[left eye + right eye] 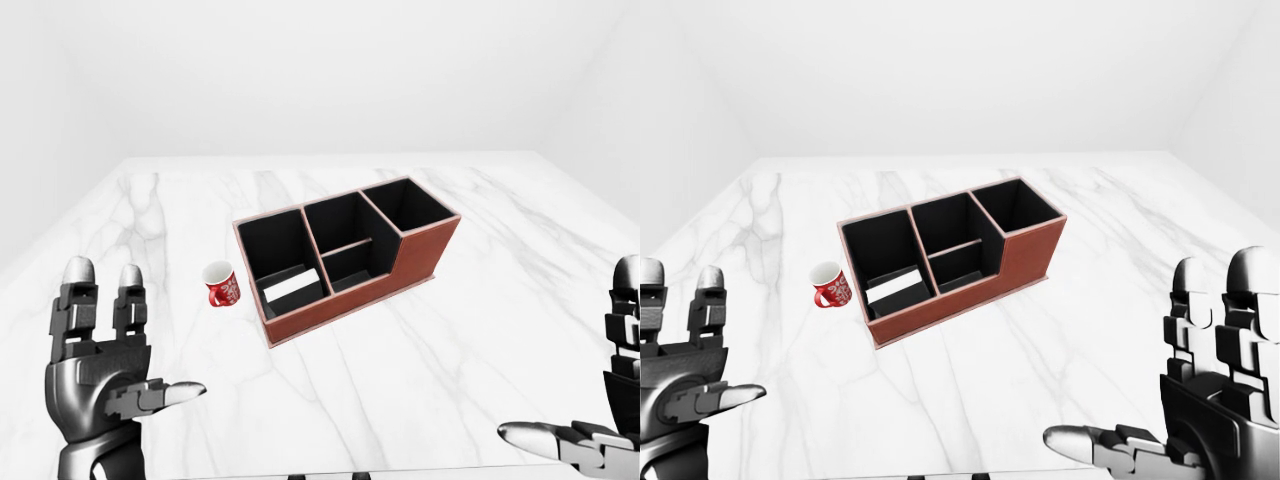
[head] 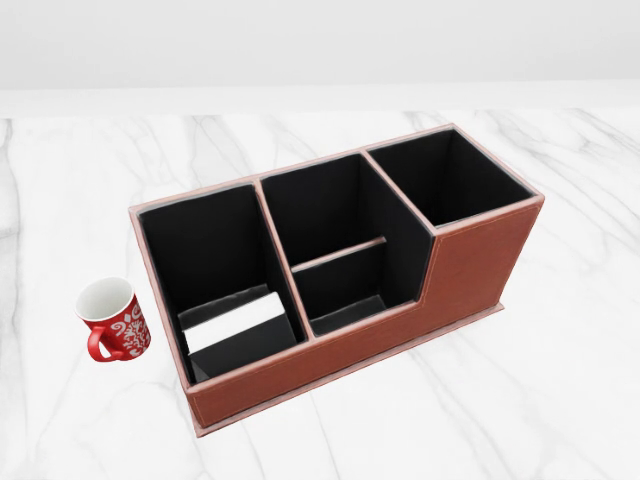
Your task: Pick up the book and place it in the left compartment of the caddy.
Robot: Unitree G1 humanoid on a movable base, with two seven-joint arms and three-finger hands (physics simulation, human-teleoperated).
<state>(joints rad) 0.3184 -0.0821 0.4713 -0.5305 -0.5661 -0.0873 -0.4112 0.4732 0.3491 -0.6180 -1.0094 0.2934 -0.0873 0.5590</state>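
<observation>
— Where was the thin dark-covered book with white pages [image 2: 237, 323]?

— Inside the brown leather caddy [image 2: 470, 262], leftmost compartment. We judged it light, stiff, best pinched by its edges.

— Hands?

— Our left hand [image 1: 100, 380] and right hand [image 1: 1200, 410] hung spread, empty, at the bottom corners.

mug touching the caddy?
Apart. In the head view a strip of bare marble shows between the red mug and the caddy wall at its left end; the left-eye view shows the same gap.
</observation>
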